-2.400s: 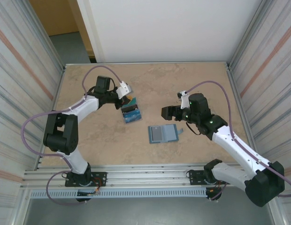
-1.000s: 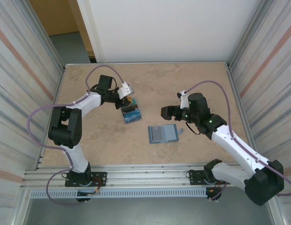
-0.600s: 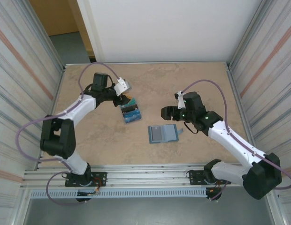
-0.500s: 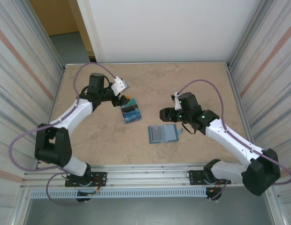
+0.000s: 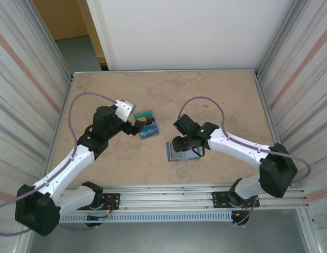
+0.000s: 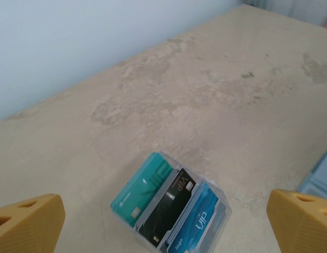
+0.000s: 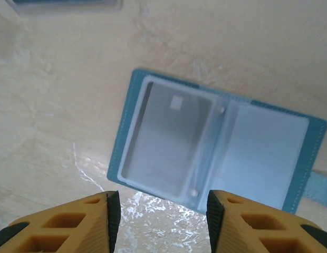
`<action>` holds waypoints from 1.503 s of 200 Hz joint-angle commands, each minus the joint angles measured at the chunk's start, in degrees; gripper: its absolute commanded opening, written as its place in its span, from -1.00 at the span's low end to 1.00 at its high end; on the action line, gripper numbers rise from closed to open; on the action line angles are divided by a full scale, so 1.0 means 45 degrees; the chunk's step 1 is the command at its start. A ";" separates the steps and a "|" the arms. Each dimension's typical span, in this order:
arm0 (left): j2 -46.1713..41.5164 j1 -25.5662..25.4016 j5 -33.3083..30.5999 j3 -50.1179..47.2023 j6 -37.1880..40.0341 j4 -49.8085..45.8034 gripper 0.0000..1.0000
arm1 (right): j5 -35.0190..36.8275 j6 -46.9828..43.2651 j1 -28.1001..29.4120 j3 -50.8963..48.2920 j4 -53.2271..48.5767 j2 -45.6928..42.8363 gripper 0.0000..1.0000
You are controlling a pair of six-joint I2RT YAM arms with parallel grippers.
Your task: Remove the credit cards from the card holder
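The card holder [image 7: 258,142] lies open and flat on the table, steel-blue, with a grey card [image 7: 163,137] behind a clear window in its left half. My right gripper [image 7: 161,221] hovers well above the holder's far left part, open, with nothing between the fingers [image 7: 63,224]. From above, that right gripper [image 5: 179,145] covers most of the card holder [image 5: 184,156]. Three credit cards lie fanned on the table: teal [image 6: 145,187], black [image 6: 167,211] and blue [image 6: 198,224]. My left gripper [image 6: 163,226] is wide open and drawn back from them, touching nothing.
The closing tab [image 7: 319,190] sticks out from the holder's right edge. A corner of the holder [image 6: 320,176] shows right of the card fan. Metal walls [image 5: 42,79] line both sides of the table. Bare tabletop [image 5: 205,95] lies behind both grippers.
My left gripper opened, let go of the cards and pulled back toward the near left. The right arm swung left and down over the holder, its jaws narrowing.
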 commanded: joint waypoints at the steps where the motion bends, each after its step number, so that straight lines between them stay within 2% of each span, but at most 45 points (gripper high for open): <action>1: -0.0915 -0.0056 -0.1971 -0.0686 -0.2394 -0.0049 0.97 | 0.0325 0.0428 0.0294 0.0559 -0.0448 0.0870 -0.04; 34: -0.1760 -0.0066 -0.2437 -0.1215 -0.3388 -0.0519 0.97 | 0.0462 0.0259 0.0690 0.1210 -0.0548 0.2135 0.01; 79: -0.2046 -0.0062 -0.2562 -0.1507 -0.3865 -0.0624 0.97 | 0.0567 0.0129 0.0933 0.1879 -0.0764 0.3632 0.04; 179: -0.1560 -0.0064 -0.2542 -0.1415 -0.4066 -0.0869 0.97 | 0.0587 0.0276 0.1002 0.1726 -0.0665 0.4689 0.11; 242: -0.1365 -0.0053 -0.2171 -0.1084 -0.3929 -0.1074 0.97 | 0.0631 0.0349 0.1004 0.1272 -0.0472 0.4712 -0.12; 300: -0.1367 -0.0049 -0.1794 -0.0716 -0.3737 -0.1397 0.97 | 0.0552 0.0169 0.0905 0.1262 -0.0375 0.4438 -0.43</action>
